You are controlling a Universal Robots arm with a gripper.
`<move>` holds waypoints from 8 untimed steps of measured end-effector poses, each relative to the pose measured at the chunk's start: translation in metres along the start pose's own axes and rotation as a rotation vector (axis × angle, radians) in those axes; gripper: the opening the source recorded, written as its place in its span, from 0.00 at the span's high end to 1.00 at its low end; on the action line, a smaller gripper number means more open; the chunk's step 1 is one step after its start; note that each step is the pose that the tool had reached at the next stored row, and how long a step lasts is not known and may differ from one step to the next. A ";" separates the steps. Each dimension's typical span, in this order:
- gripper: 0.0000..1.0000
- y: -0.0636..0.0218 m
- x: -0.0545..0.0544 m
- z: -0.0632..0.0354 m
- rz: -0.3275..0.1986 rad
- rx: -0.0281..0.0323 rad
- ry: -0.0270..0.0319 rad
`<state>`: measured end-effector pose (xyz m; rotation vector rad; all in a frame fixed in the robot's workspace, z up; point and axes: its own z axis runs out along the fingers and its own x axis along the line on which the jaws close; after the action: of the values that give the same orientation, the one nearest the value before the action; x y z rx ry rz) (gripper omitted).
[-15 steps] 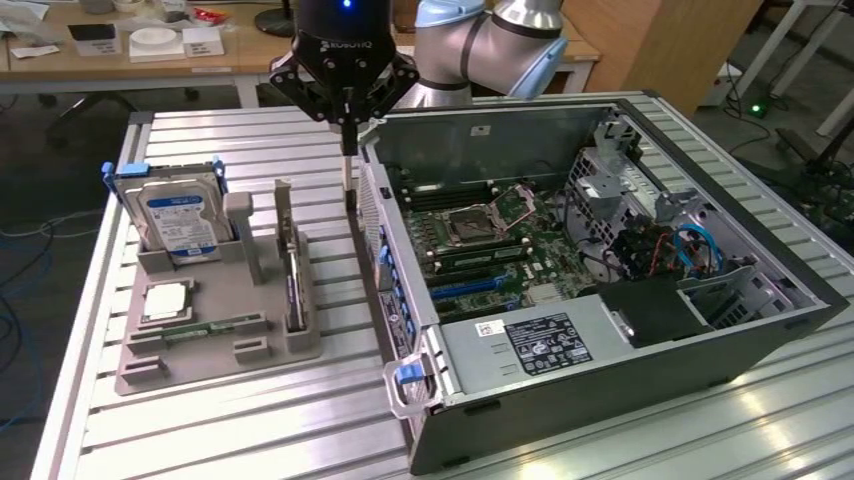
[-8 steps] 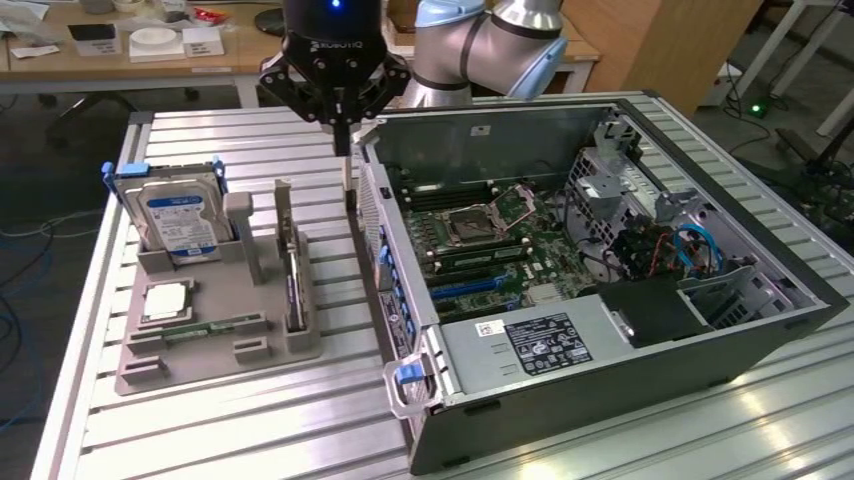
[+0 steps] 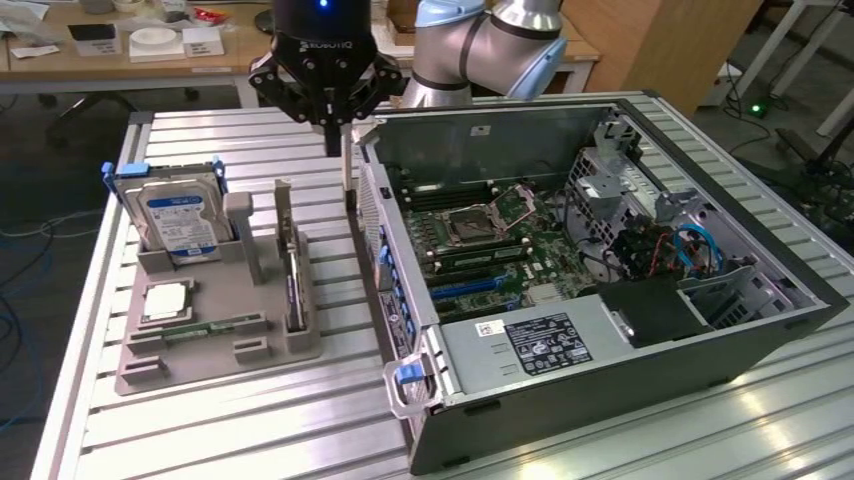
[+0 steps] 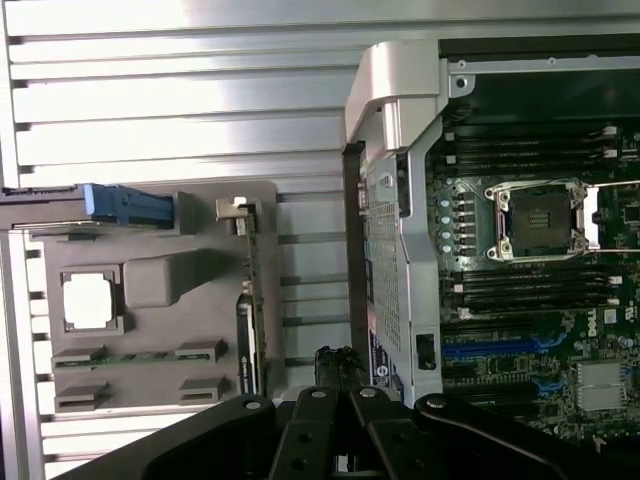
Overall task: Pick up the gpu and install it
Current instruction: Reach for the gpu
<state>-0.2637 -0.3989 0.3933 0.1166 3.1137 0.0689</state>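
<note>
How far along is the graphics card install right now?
Nothing looks done yet: the graphics card stands on edge in the grey holder. The gripper hangs above the table between the holder and the open computer case, apart from the card. Left: grasping, lifting and seating it; the case's blue slots are empty.

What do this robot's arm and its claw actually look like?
The arm is smooth silver-grey tubing with pale blue joint caps. The gripper is black, built of bolted linkage bars, with white lettering across its body and a small blue light above.
</note>
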 end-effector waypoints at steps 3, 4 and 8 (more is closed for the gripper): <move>0.90 -0.0002 0.003 -0.0001 0.000 0.0000 0.0000; 0.90 -0.0003 0.004 -0.0001 0.000 0.0000 0.0000; 0.90 -0.0006 0.008 -0.0002 0.000 0.0000 0.0000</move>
<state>-0.2713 -0.3989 0.3933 0.1165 3.1137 0.0689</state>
